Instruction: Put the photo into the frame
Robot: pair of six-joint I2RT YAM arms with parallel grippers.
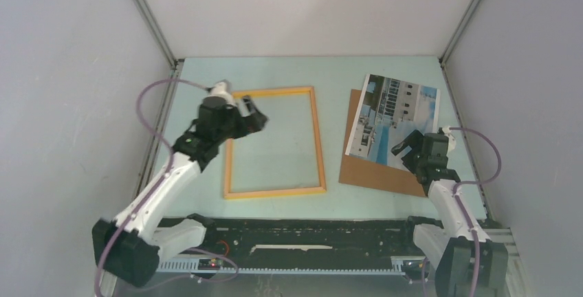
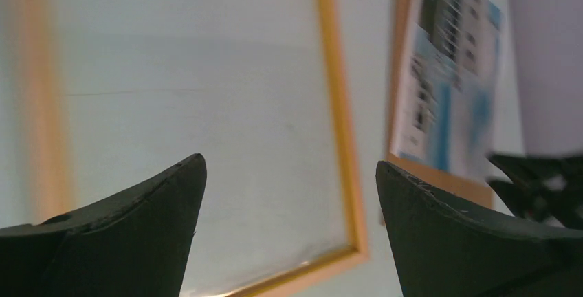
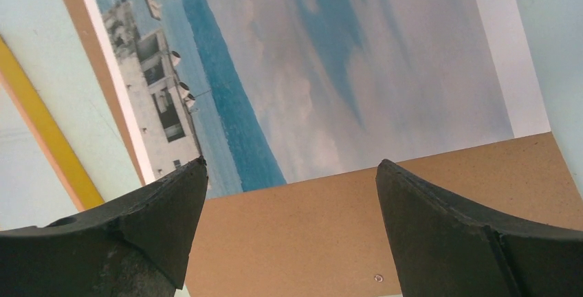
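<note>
The thin-railed orange-yellow wooden frame (image 1: 317, 139) lies flat on the pale green desk (image 1: 275, 73). Only desk shows inside its opening, so the print is not yet in it.

The photo (image 1: 392, 118), a thin paper print of a white building, blue sky and water, lies picture-side up to the right of the frame and apart from it. It rests skewed on a brown rectangular fibreboard sheet (image 1: 375, 173), and its far end overhangs that sheet. Lying on the board rather than on the desk, the paper probably offers a slightly raised edge that a finger could get under.

The left claw (image 1: 256, 115) hangs over the frame's far-left corner with its jaws spread wide and nothing between them. From its own camera it looks across the opening toward the right rail. I judge it is placed there to steady or straighten the frame, though it is not touching the rail.

The right claw (image 1: 407, 147) is well to the right of the frame, also wide and empty. It is poised above the photo's near edge, where print meets bare board, which looks like a line-up for picking the print up. Thin paper may slide or buckle, so a low, shallow approach seems wise.
</note>
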